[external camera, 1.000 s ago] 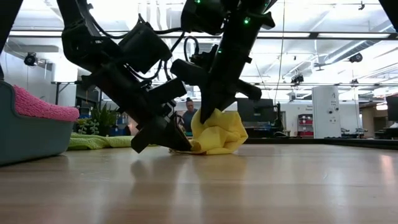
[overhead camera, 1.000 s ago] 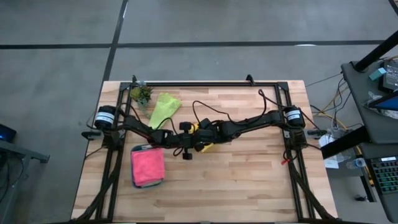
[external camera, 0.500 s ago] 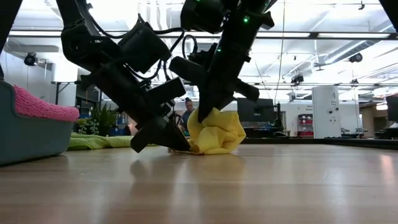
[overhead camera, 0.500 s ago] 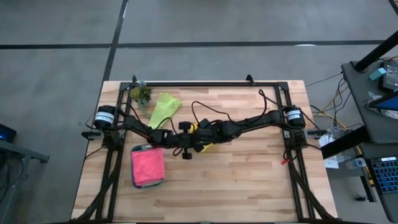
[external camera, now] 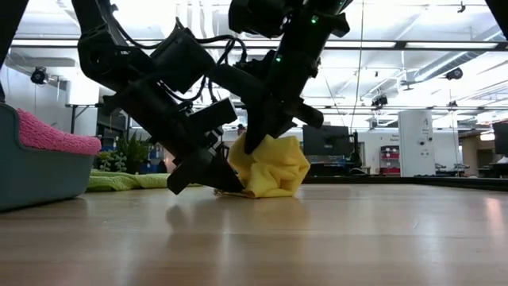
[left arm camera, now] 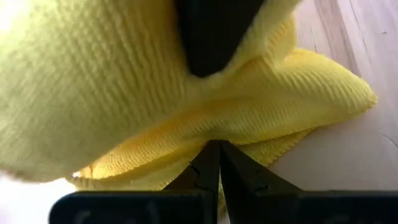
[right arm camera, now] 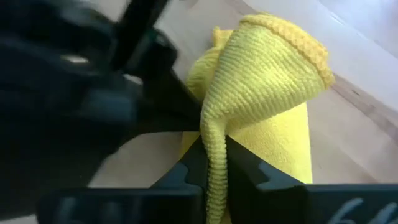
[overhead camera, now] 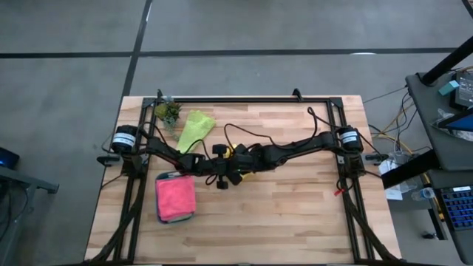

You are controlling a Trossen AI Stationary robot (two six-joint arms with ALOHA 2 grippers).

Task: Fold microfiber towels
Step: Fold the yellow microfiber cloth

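Observation:
A yellow towel [external camera: 274, 168] sits bunched up at the table's middle, its lower folds on the wood. My left gripper [external camera: 232, 187] slants down to its low edge and is shut on it. My right gripper [external camera: 252, 145] comes from above and is shut on the towel's raised top. A lime green towel [overhead camera: 196, 127] lies flat at the far left. A pink towel [overhead camera: 176, 196] lies folded on the teal tray [external camera: 32, 179]. My left gripper pinches a low fold of the yellow towel [left arm camera: 205, 134] between its two fingers, right at the table top. The fingers slant down from the table's left. That part stays on the wood. My right gripper pinches a narrow upright fold of the towel [right arm camera: 214, 140] between its two fingers, slanting down from above and from the right. The cloth above the fingers flares into a cone [right arm camera: 267, 74]. This upper part is lifted clear of the table.
A small potted plant [overhead camera: 168, 112] stands at the far left corner beside the lime green towel. The tray stands near the left edge. Bare wood [overhead camera: 295, 214] spreads over the table's near and right parts.
My right gripper has rolled at the wrist and tipped, carrying the towel's raised top a little toward the table's left. The bunch has changed shape with it. The low fold in my left gripper has stayed on the table.

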